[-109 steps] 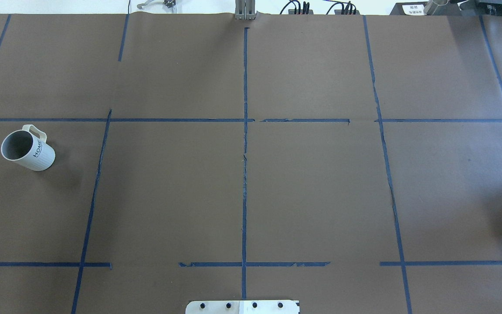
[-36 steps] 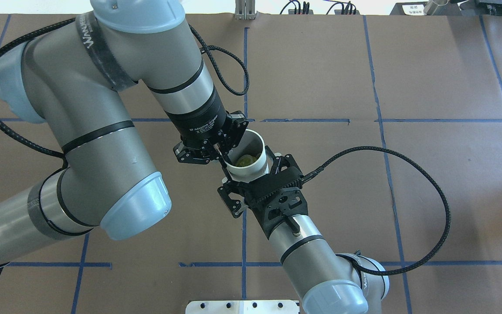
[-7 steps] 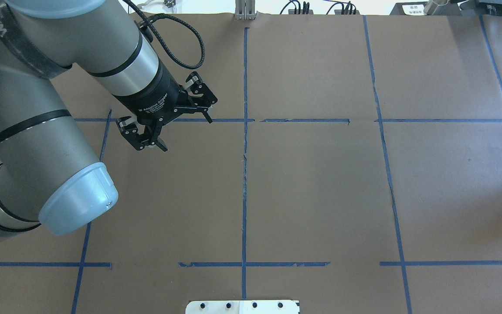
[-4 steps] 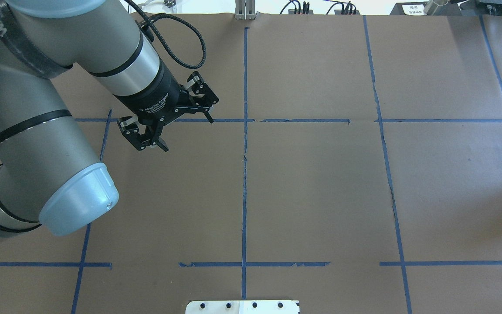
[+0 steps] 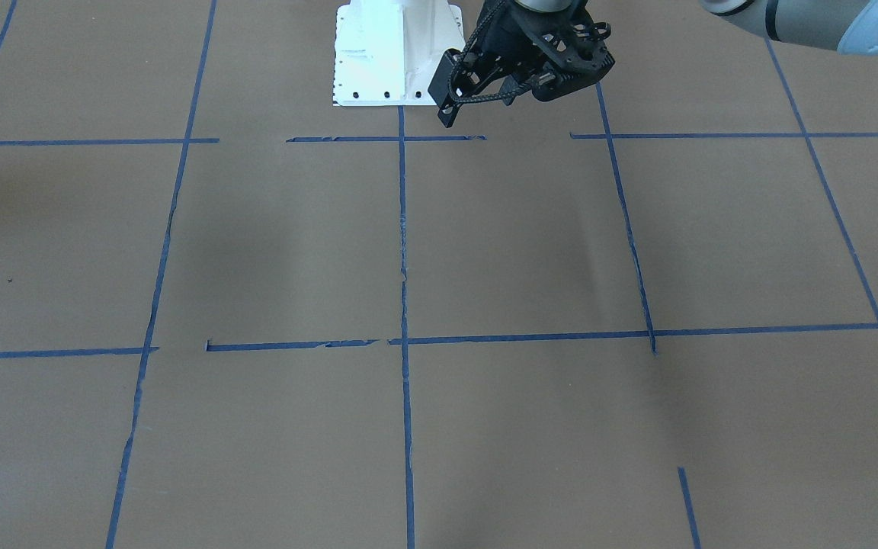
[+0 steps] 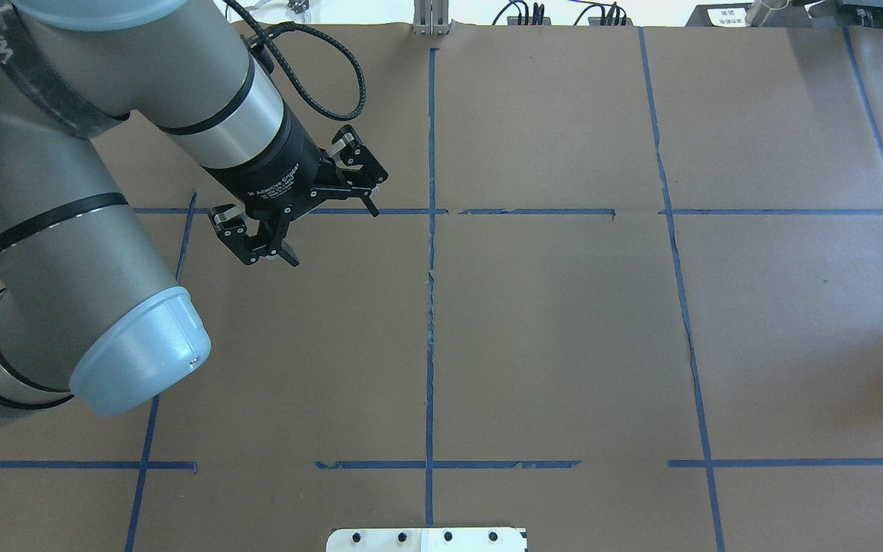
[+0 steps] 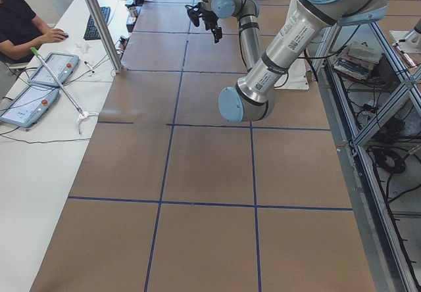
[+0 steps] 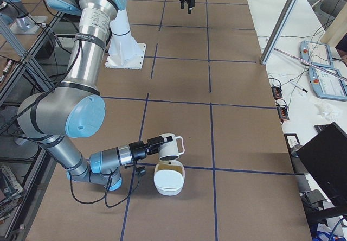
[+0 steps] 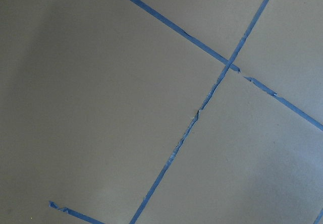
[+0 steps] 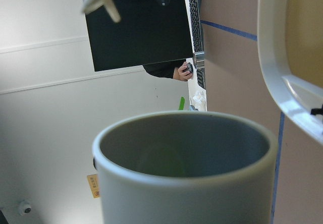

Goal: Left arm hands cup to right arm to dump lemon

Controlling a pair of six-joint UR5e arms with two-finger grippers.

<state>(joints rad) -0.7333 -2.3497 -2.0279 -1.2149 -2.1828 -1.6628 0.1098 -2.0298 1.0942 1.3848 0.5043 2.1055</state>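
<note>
In the lower middle of the right-side view, the white loop-handled mug (image 8: pixel 171 148) hangs at the right arm's black gripper (image 8: pixel 154 145), just above a white rounded bowl (image 8: pixel 167 187) on the brown paper-covered worktop (image 8: pixel 244 143). That gripper's jaws are clamped on the mug, though I cannot tell how far apart they stand. A greenish blur inside the mug is probably the small yellow-green lemon piece (image 10: pixel 162 162). The mug sits over the bowl's upper rim rather than its centre, so tipping could drop the lemon onto the worktop, or the mug could twist loose. The left arm's black two-finger gripper (image 6: pixel 332 236), upper left of the overhead view, is spread and empty.
</note>
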